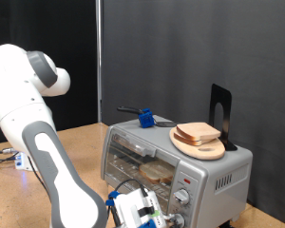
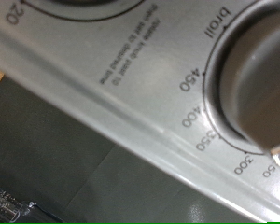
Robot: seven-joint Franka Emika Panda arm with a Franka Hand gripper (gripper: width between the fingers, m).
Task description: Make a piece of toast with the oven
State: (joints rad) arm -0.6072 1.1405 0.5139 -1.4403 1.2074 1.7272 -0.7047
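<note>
The silver toaster oven [image 1: 221, 173] stands at the exterior view's right with its glass door [image 1: 133, 152] shut. One slice of bread [image 1: 158, 172] lies on the rack inside, seen through the glass. Two more slices rest on a round wooden plate [image 1: 205, 149] on the oven's top. My gripper [image 1: 148, 211] is low at the oven's front, right by the two knobs [image 1: 183, 199] under the red light [image 1: 187, 179]. The wrist view shows the temperature knob [image 2: 257, 79] very close, with marks from 300 to broil on the silver panel [image 2: 103, 103].
A blue object [image 1: 144, 118] with a dark handle lies on the oven's top at the back. A black stand [image 1: 221, 112] rises behind the plate. The wooden table [image 1: 81, 142] runs to the exterior view's left. A black curtain hangs behind.
</note>
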